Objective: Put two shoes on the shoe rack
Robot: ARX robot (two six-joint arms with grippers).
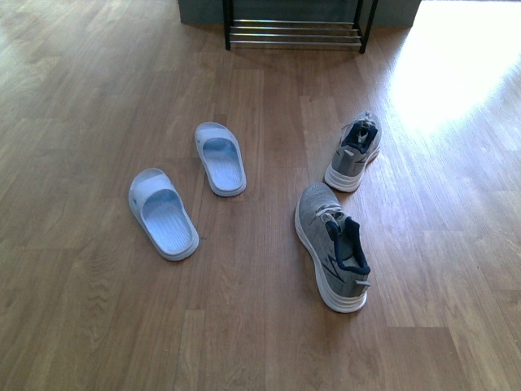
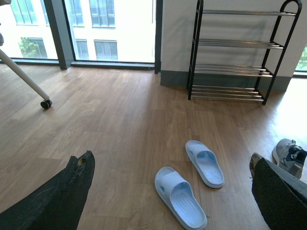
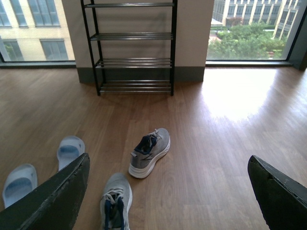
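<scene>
Two pale blue slide sandals lie apart on the wood floor, the nearer one left of the farther one. The shoe rack, black frame with silver bars, stands against the far wall; its tiers hold nothing. Neither arm shows in the front view. My left gripper is open above the floor, with both sandals lying below and between its fingers, untouched. My right gripper is open too, over the grey sneakers, with the sandals off to one side.
Two grey sneakers with navy lining lie right of the sandals, one farther and one nearer. A wheeled white leg stands far off to the left. Bright sunlight falls on the floor at the right. Windows flank the rack.
</scene>
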